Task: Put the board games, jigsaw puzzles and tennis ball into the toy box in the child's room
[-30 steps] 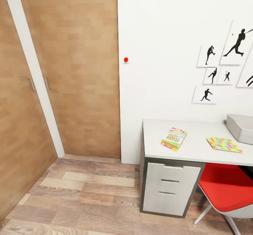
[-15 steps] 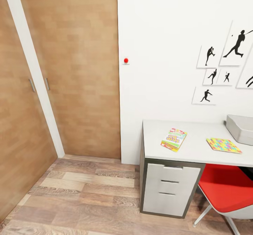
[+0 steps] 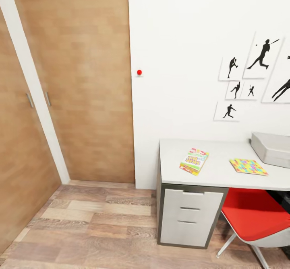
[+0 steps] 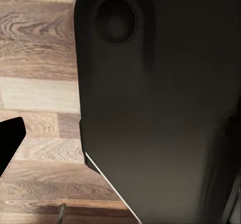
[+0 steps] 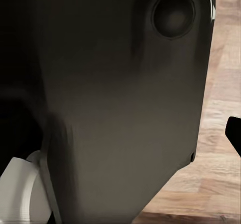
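On table: 1 board game, 1 jigsaw puzzle, toy box at far end; judged light, stiff, thin; best pinched at overhanging edge; gripper states impossible to tell.

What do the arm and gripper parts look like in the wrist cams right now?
Left wrist view: a large matte black rounded housing with a round recess near one corner and a thin pale edge line; a black finger tip at the frame edge. Right wrist view: the same dark housing with round recess, plus a white rounded part. No cables or markings visible.
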### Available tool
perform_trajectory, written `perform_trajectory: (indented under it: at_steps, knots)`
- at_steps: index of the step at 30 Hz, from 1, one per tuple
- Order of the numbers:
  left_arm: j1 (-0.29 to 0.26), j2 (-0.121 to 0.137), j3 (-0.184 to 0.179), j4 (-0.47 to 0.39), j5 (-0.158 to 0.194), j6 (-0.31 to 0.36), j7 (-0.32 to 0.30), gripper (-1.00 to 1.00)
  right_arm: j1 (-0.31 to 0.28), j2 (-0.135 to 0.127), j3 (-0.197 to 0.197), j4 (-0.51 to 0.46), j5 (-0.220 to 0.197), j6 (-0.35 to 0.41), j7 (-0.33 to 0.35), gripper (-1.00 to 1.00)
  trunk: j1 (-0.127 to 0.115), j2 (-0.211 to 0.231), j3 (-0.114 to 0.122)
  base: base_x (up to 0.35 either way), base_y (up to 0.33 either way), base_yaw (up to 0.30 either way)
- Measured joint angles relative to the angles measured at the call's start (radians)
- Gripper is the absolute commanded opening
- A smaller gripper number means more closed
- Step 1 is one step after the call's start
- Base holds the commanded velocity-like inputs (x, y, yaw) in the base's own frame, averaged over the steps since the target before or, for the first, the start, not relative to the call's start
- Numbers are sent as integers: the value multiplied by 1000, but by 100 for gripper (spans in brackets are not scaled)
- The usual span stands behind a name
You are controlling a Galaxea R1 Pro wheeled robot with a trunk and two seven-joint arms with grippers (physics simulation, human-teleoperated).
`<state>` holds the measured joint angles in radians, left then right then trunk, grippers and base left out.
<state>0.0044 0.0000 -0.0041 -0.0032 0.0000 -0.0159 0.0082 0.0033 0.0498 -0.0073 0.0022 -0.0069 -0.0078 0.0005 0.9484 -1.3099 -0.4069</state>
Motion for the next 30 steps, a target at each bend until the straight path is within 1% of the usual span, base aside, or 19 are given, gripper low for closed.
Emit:
perform_trajectory:
  at_steps: [10, 15, 16, 17, 20, 21, 24, 26, 27, 30]
  knots:
    - [-1, 2, 0, -8, 0, 1, -1, 100, 0, -4, 1, 0, -2, -1, 3, 100, -38, 70, 31, 0, 0, -251]
    - [-4, 9, 2, -28, 0, 3, -1, 100, 0, -12, -1, 0, -21, 1, 0, 100, -57, 105, 47, 0, 0, -259]
    - [-4, 12, 2, -37, 0, 4, -1, 100, 0, -15, -1, 0, -28, 1, -1, 100, -61, 112, 50, 0, 0, -259]
    - [-6, 16, 3, -57, 0, 7, -1, 100, -1, -23, -3, -1, -48, 3, -2, 100, -65, 119, 54, 0, 0, -259]
    - [-8, 24, 4, -93, 0, 12, -2, 100, -5, -38, -6, -1, -88, 6, -2, 100, -77, 140, 62, 0, 0, -256]
    - [-9, 29, 5, -115, 0, 17, -2, 100, -9, -48, -7, -1, -120, 8, -3, 100, -80, 147, 65, 0, 0, -251]
    - [-16, 34, 6, -144, 0, 33, -3, 100, -23, -61, -8, -1, -165, 10, -1, 100, -92, 168, 73, 0, 0, -248]
    - [-30, 35, 6, -160, 0, 52, -3, 100, -40, -67, -8, -1, -187, 13, -1, 100, -100, 182, 78, 0, 0, -242]
    - [-48, 36, 6, -175, 0, 75, -3, 100, -60, -71, -8, -1, -204, 20, -1, 100, -103, 189, 80, 0, 0, -237]
    - [-83, 37, 7, -195, 0, 119, -3, 100, -94, -75, -8, -1, -221, 45, 0, 100, -115, 210, 87, 0, 0, -229]
